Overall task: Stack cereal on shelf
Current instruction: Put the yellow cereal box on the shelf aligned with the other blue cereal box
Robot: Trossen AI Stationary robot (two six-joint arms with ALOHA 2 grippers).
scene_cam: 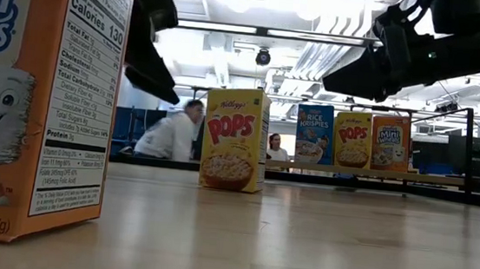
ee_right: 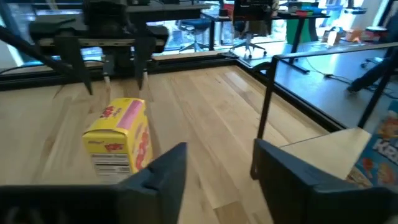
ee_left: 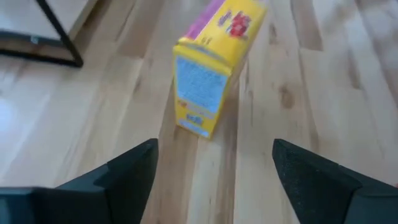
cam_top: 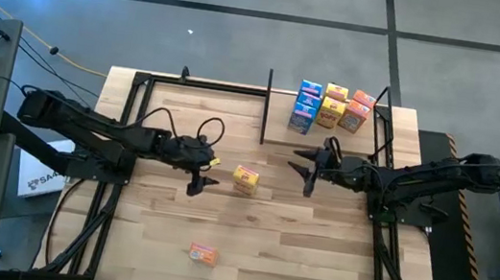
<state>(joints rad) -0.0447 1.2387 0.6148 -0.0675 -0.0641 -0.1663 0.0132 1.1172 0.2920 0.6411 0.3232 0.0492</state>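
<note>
High view puts the left gripper (cam_top: 204, 174) over the middle of the wooden tabletop (cam_top: 312, 255), its fingers spread wide and holding nothing; the left wrist view shows the two dark fingers (ee_left: 127, 177) parted with a yellow cereal box (ee_left: 214, 65) standing on the planks just ahead of them. That yellow box (cam_top: 246, 180) sits between the two grippers. The right gripper (cam_top: 308, 170) faces it from the other side, near the shelf, its jaws apart and empty in the right wrist view, where the yellow box (ee_right: 119, 138) stands beyond its fingers (ee_right: 163, 171). Behind the right gripper, the shelf (cam_top: 275, 132), a light board with black posts, carries a cluster of boxes across its middle: blue ones (cam_top: 306, 107), yellow ones (cam_top: 333, 105) and orange ones (cam_top: 357, 111). Another orange box (cam_top: 203, 255) lies alone near the front edge of the table.
</note>
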